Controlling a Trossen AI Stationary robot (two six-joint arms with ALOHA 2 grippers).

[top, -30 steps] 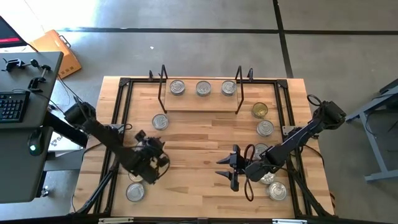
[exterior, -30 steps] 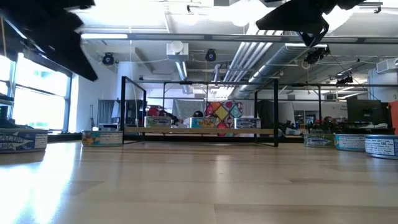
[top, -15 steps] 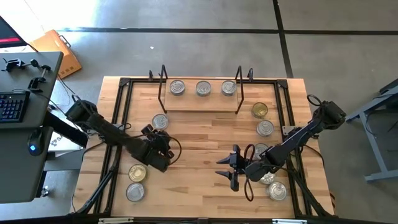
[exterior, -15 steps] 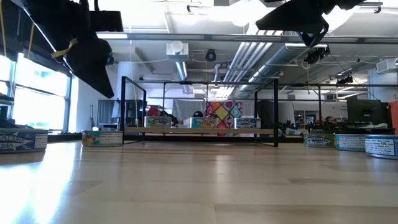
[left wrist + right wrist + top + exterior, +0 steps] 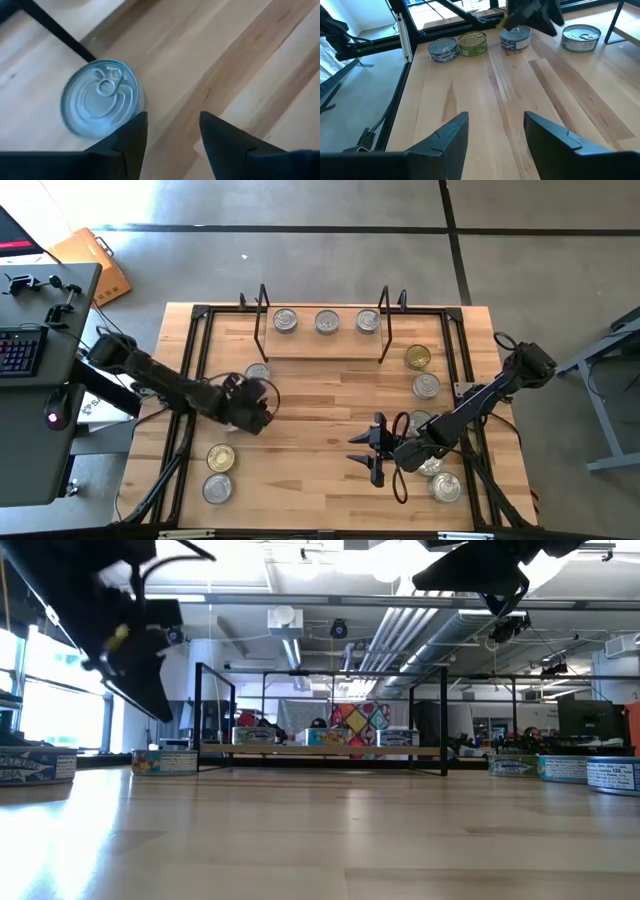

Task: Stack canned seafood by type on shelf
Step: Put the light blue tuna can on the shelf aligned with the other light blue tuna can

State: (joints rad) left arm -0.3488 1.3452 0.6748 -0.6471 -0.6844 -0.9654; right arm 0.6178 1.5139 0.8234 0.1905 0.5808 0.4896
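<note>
on the wooden table (image 5: 320, 410), the left gripper (image 5: 170, 132), fingers apart and empty, is hovering beside a silver tin (image 5: 99, 97) at its ten o'clock; descending off-centre risks knocking it aside.

silver-top tins (image 5: 327, 321): 9 | gold-top tins (image 5: 418, 358): 2 | shelf (image 5: 322, 345): 1

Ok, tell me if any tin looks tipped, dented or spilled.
Nothing stands out. The three tins on the shelf sit flat in a row, and the loose tins, like the silver tin under the left gripper, lie upright on the table. No spills or dents show.
</note>
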